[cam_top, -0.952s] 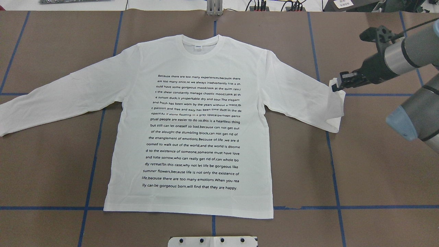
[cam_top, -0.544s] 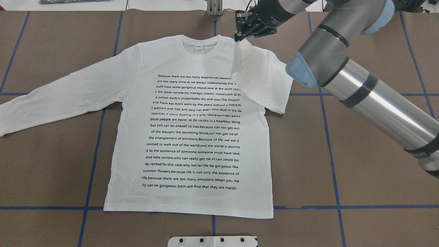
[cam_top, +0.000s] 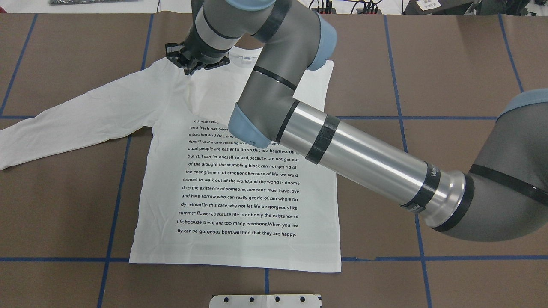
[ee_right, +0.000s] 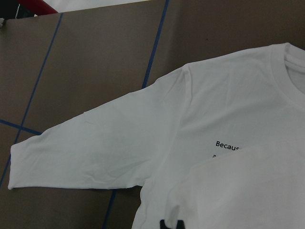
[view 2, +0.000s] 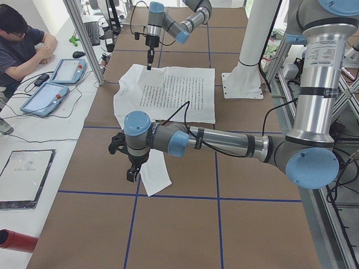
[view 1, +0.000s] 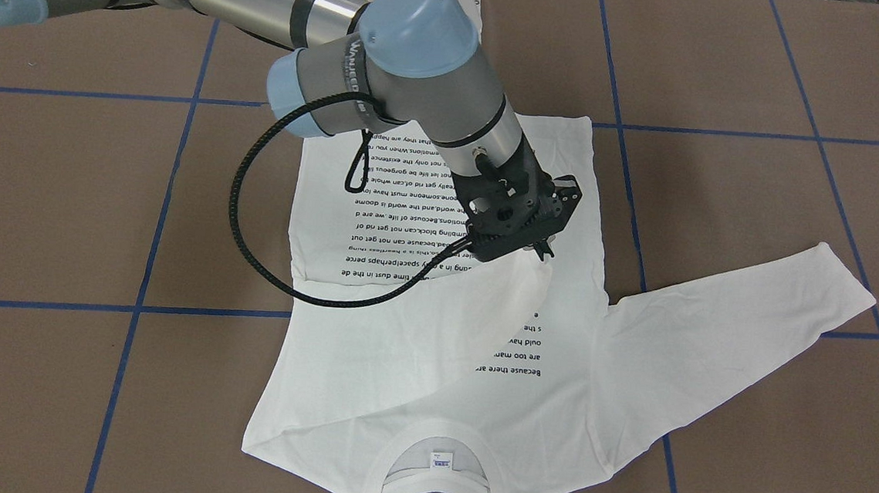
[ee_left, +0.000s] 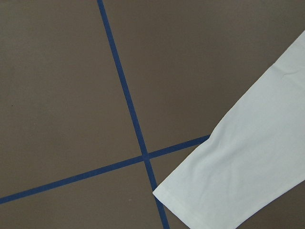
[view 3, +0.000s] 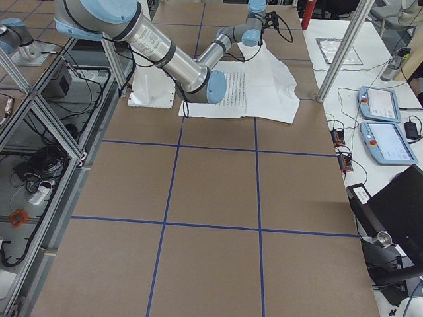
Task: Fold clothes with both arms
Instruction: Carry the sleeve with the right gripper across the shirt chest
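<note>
The white long-sleeved shirt (cam_top: 239, 192) lies flat on the brown table with its text side up and its neck at the far edge. My right arm reaches across it. The right gripper (cam_top: 189, 71) (view 1: 543, 252) is over the shirt's left shoulder, shut on the cuff of the right sleeve (view 1: 513, 298). That sleeve is drawn over the chest and hides the top text lines. The left sleeve (cam_top: 64, 124) lies stretched out. My left gripper (view 2: 131, 175) hovers by that sleeve's cuff (ee_left: 238, 162); it is open.
Blue tape lines (cam_top: 115, 201) grid the table. The white pedestal plate (cam_top: 265, 300) sits at the near edge, just below the shirt's hem. A person (view 2: 22, 45) sits at a side bench with tablets (view 2: 45, 98). A red cylinder (view 2: 17, 240) lies there too.
The right gripper has carried the right sleeve's cuff from the table's right side, past the neck, to the left shoulder. The sleeve now lies across the chest.
</note>
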Available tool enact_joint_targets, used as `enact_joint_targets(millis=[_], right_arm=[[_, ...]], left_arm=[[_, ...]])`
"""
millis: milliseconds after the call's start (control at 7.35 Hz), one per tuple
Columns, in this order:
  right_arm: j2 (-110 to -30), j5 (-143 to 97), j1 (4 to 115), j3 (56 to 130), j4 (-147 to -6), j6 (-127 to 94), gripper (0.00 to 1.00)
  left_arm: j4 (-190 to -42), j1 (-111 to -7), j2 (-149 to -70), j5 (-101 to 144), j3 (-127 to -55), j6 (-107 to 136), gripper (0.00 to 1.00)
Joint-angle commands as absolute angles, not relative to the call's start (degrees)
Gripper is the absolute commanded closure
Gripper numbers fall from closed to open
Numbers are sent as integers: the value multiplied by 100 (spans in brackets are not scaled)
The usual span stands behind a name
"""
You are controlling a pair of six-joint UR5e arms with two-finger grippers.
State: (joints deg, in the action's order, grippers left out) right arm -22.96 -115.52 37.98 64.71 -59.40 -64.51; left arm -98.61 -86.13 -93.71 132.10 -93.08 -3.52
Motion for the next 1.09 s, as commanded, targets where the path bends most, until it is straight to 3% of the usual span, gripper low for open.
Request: enact_joint_targets(millis=[0,272,544,680,952], right_arm=[[-1970,-11041,3447,5603,-5933,-6302,100],[-1330,-10943,3340,4540,-5933,-6267,100],[-1090,-10426,3148,4316,-5488,-6414,99],[-1090,-10224,3086,4315,-5284,-6486,1],[-1072,-9906,2988,4315,-5133,-6521,0]], left_arm=[[-9870,-8605,-9387,13210,-9203,-352,0],[-9879,-8613,-9387,13219,-9193,-352,0],[-9870,-8604,-9448,13210,-9193,-317,0],[-9870,-8604,-9474,13210,-9193,-221,0],[-9879,-8604,-9527,13210,-9176,-202,0]])
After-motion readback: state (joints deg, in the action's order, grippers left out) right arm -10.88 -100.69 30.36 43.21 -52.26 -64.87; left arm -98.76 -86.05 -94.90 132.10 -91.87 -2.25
